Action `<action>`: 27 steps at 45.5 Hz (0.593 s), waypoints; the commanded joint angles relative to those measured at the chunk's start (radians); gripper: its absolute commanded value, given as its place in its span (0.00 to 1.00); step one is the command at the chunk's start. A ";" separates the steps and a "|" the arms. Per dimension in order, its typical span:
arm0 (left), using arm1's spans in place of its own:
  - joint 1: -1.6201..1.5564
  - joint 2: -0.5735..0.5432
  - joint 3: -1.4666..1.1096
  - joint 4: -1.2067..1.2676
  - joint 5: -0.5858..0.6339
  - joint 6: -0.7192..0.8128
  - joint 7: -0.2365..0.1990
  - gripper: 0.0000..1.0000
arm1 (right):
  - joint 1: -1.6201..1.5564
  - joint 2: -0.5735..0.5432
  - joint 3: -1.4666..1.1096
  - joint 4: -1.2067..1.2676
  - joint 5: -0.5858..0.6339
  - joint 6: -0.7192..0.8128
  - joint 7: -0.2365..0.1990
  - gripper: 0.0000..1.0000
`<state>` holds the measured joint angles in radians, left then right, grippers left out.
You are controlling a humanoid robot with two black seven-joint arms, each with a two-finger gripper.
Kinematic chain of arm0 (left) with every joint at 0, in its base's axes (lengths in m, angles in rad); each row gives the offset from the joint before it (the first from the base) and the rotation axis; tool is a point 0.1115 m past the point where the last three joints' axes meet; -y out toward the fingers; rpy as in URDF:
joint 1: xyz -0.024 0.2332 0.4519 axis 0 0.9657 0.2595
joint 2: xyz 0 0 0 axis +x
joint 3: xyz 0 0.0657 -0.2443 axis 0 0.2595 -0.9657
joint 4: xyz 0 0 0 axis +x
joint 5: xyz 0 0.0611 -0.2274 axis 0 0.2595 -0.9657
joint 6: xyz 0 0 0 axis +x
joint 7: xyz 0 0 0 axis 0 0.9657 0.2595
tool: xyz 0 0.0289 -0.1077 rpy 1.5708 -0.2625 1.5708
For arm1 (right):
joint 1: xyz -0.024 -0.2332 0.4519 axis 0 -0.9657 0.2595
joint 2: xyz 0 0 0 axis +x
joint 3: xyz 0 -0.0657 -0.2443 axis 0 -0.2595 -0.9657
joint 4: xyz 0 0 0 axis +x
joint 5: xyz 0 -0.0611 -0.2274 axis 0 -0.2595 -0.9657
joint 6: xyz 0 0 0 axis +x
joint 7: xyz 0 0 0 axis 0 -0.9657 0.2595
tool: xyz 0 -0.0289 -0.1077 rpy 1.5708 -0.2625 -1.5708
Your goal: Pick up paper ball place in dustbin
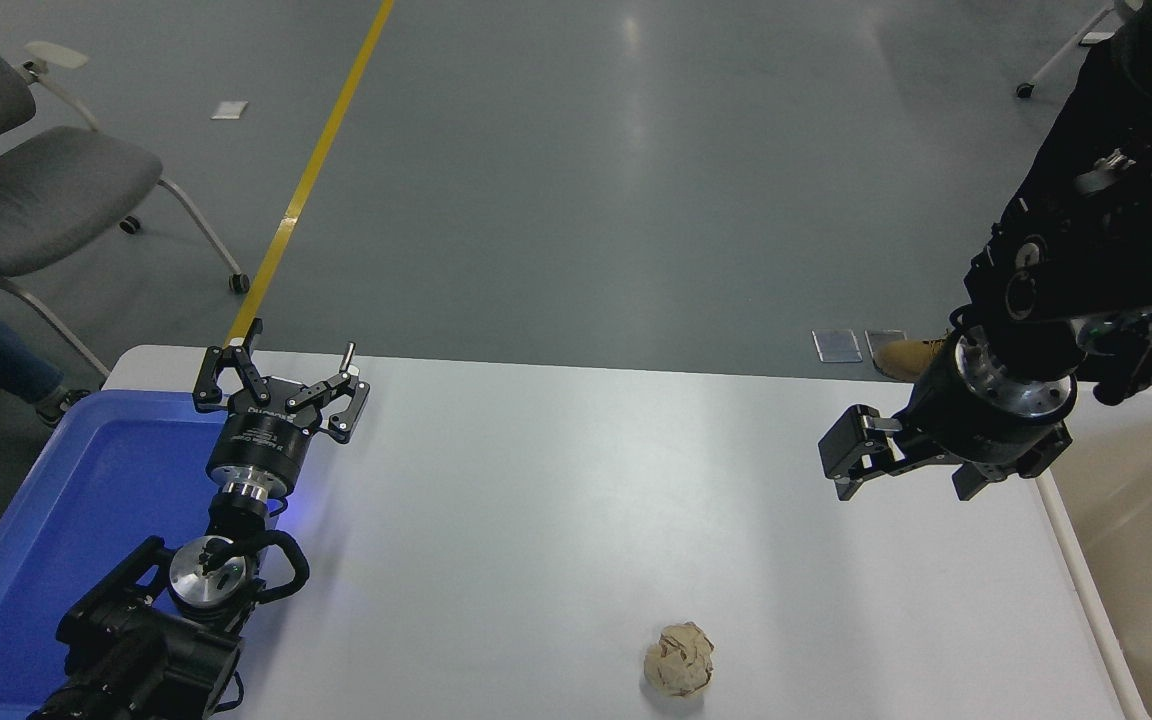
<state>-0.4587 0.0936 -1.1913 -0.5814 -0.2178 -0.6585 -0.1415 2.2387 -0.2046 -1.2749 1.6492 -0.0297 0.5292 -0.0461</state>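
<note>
The paper ball (679, 658), a crumpled tan lump, lies on the white table (556, 480) near its front edge, right of centre. The dustbin (1076, 570), an off-white tub with a thick white rim and beige inside, stands at the table's right end, partly cut off by the picture's edge. My right gripper (911, 470) hangs above the table just left of the dustbin's rim, open and empty, well up and to the right of the ball. My left gripper (281, 375) is parked open at the table's far left, over the corner of the blue tray.
A blue plastic tray (56, 520) takes up the table's left end under my left arm. A grey chair (26, 190) stands on the floor at the upper left. A person's tan boot (911, 355) shows just beyond the table's far edge, behind my right arm.
</note>
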 commanded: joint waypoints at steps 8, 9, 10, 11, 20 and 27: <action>0.000 0.000 -0.001 0.000 -0.003 -0.001 -0.001 0.99 | 0.010 -0.002 0.000 0.001 0.002 0.012 0.000 1.00; 0.000 0.000 -0.001 0.000 -0.003 0.000 -0.001 0.99 | 0.010 -0.002 0.000 0.001 0.002 0.012 0.000 1.00; 0.000 0.000 -0.001 0.000 -0.003 0.000 -0.001 0.99 | 0.012 -0.002 0.002 0.003 0.002 0.012 0.000 1.00; 0.000 0.000 -0.001 0.000 -0.003 0.000 -0.001 0.99 | 0.012 -0.002 0.002 0.001 0.002 0.012 0.000 1.00; 0.000 0.000 -0.001 0.000 -0.003 -0.001 -0.001 0.99 | -0.002 0.039 0.026 0.000 0.026 0.002 0.000 1.00; 0.000 0.000 -0.001 0.000 -0.003 0.000 -0.001 0.99 | -0.021 0.057 0.055 -0.002 0.059 -0.008 -0.001 1.00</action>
<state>-0.4587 0.0936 -1.1919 -0.5814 -0.2205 -0.6585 -0.1428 2.2391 -0.1810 -1.2552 1.6499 -0.0067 0.5326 -0.0461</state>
